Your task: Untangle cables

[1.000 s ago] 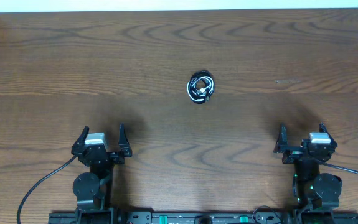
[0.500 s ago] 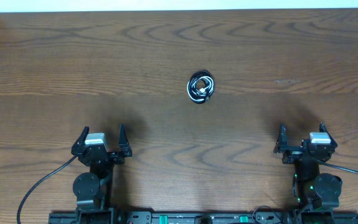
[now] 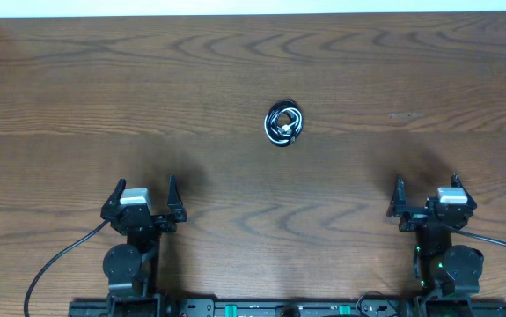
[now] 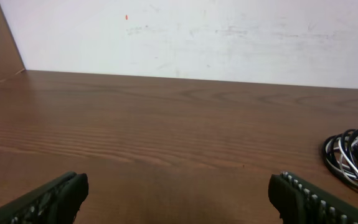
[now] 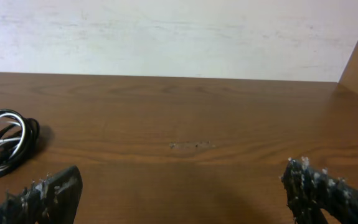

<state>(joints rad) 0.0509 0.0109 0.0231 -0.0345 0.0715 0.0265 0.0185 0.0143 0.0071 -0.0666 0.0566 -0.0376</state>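
Observation:
The cables [image 3: 283, 123] lie as one small tight bundle of black and white loops on the wooden table, near its middle. The bundle shows at the right edge of the left wrist view [image 4: 353, 155] and at the left edge of the right wrist view [image 5: 4, 149]. My left gripper [image 3: 143, 189] is open and empty near the front left, well short of the bundle. My right gripper [image 3: 427, 187] is open and empty near the front right, also far from it. Both grippers' fingers [image 4: 54, 199] [image 5: 328, 193] stand wide apart over bare wood.
The wooden table [image 3: 103, 97] ends at a white wall along the far edge [image 3: 253, 7]. A small pale scuff [image 3: 405, 114] marks the wood right of the bundle. Thick black arm wires [image 3: 55, 264] trail at the front.

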